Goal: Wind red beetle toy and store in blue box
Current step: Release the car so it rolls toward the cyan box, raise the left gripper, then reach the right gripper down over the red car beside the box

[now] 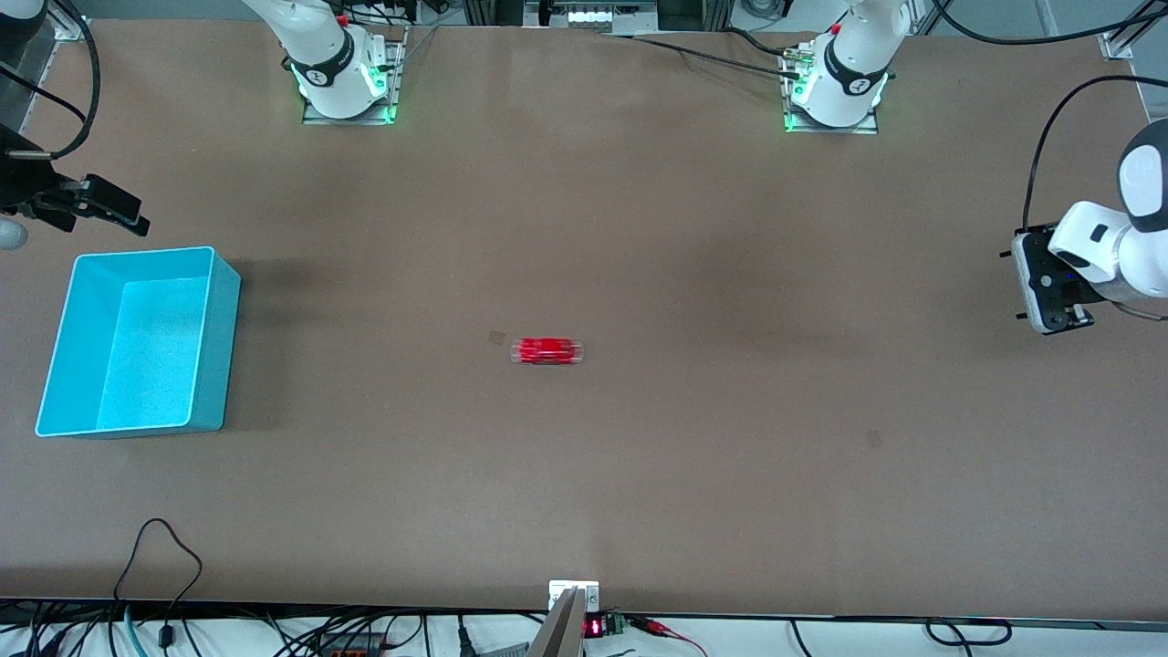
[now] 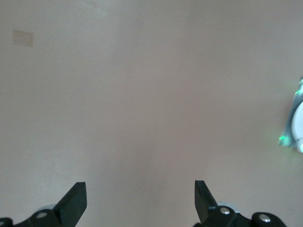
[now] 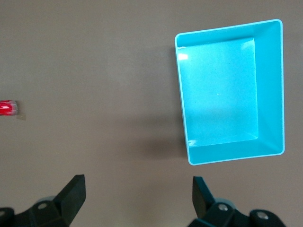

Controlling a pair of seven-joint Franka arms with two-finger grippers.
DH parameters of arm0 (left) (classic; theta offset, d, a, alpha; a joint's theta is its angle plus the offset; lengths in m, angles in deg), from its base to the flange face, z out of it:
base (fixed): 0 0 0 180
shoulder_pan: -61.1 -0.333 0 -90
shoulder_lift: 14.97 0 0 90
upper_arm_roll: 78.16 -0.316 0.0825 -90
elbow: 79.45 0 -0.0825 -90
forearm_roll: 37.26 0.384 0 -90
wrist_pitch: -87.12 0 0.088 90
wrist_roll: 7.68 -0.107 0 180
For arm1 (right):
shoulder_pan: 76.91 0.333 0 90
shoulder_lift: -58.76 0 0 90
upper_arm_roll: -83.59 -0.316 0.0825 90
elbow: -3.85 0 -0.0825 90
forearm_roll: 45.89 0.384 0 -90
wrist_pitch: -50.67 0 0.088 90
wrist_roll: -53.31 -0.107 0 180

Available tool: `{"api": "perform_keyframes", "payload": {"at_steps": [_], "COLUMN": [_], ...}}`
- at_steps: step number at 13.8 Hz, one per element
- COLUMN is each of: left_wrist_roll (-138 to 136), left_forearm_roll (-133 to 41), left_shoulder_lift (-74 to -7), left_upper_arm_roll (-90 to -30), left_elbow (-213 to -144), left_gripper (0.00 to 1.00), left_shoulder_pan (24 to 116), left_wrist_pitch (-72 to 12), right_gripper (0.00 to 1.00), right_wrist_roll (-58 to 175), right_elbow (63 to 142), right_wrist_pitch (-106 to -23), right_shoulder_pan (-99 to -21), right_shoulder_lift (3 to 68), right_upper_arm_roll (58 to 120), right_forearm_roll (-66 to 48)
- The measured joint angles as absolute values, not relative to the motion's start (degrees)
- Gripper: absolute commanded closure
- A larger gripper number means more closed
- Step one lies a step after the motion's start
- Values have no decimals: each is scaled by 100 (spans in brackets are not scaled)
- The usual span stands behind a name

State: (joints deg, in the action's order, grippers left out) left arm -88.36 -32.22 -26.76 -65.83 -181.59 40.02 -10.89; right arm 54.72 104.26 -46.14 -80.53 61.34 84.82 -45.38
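Observation:
The red beetle toy lies on the brown table near its middle, apart from both grippers. One end of it also shows at the edge of the right wrist view. The blue box stands open and empty at the right arm's end of the table, and its whole inside shows in the right wrist view. My right gripper is open and empty over bare table next to the box. My left gripper is open and empty over bare table at the left arm's end.
Both arm bases with green lights stand along the table edge farthest from the front camera. Cables and a small mount lie at the nearest edge. A small pale patch marks the table beside the toy.

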Motion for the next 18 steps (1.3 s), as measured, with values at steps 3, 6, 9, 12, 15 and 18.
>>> {"api": "perform_keyframes", "payload": {"at_steps": [3,6,9,12,15,18], "left_wrist_roll": [-7893,-6917,-6203,-5254,-3907,-2816], "left_forearm_roll": [-3133,-3120,-3114,-3113,-3113,-3112], "left_shoulder_lift": [-2664,-2662,-2645,-2584,-2501,-2493], "left_upper_arm_roll": [-6310,-5930,-5751,-5512,-5089,-4736], "left_elbow": [-17742,-17398,-17207,-17022,-16771,-16621], "left_gripper": [0,0,0,0,0,0], "left_shoulder_pan": [4006,4011,4014,4013,4015,4037], "left_wrist_pitch": [-677,-170,34,257,528,574], "right_gripper": [0,0,0,0,0,0], "right_wrist_roll": [5472,5472,5472,5472,5472,5472], "right_elbow": [10430,10431,10432,10433,10434,10439], "right_wrist_pitch": [-4614,-4614,-4614,-4614,-4614,-4643], "right_shoulder_pan": [-8053,-8053,-8053,-8053,-8053,-8054], "right_shoulder_lift": [6126,6126,6126,6126,6125,6056], "right_upper_arm_roll": [8482,8482,8482,8482,8482,8482], "right_forearm_roll": [-4538,-4538,-4538,-4538,-4538,-4538]}}
